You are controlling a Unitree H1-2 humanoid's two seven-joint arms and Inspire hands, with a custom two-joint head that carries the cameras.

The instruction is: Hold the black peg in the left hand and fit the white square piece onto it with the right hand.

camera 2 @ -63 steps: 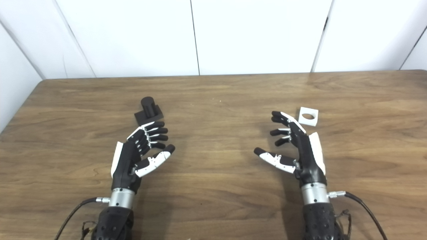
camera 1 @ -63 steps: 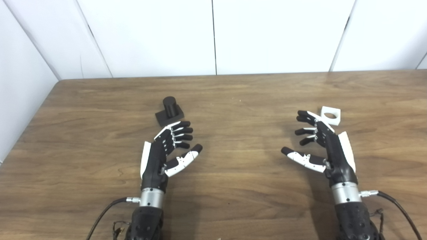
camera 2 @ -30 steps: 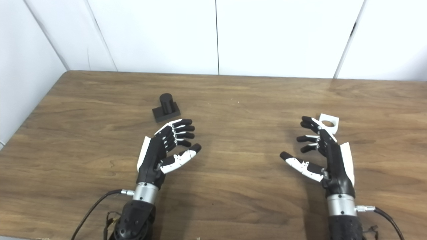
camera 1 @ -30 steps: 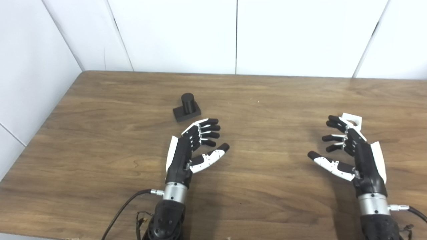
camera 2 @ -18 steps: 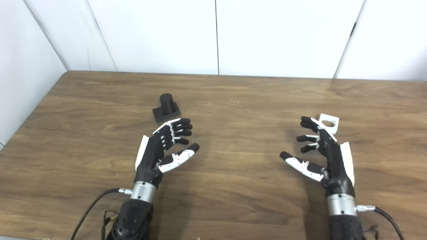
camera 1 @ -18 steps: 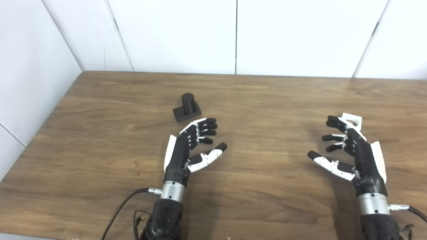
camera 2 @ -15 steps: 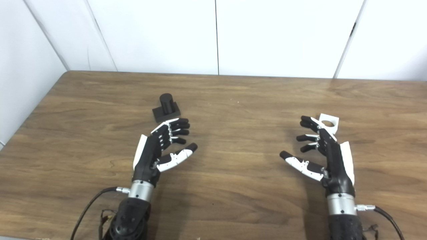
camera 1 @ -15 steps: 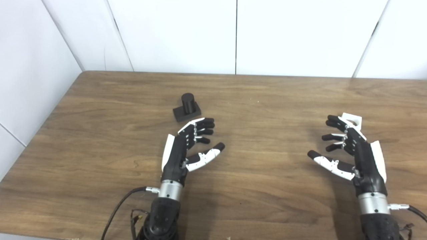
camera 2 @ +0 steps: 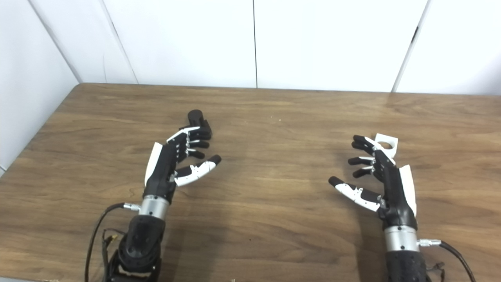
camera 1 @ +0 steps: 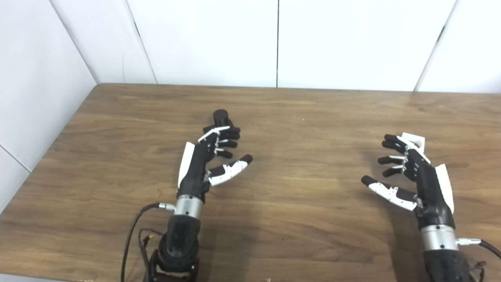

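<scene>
L hand (camera 1: 203, 164) hangs over the wooden table (camera 1: 117, 156), fingers apart w/ nothing held, fingertips (camera 1: 231, 135) in front of the black peg (camera 1: 220, 116) at the hand's 12 o'clock; contact can't be told. R hand (camera 1: 417, 176) is splayed too, holding nothing. White square piece (camera 1: 415, 140) lies on the table at its 12 o'clock, partly hidden behind the R fingertips, well apart from the peg.

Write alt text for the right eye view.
The left hand, open, reaches up to the black peg on a wooden table, its fingers in front of the peg's base. The right hand, open, sits just short of the white square piece.
</scene>
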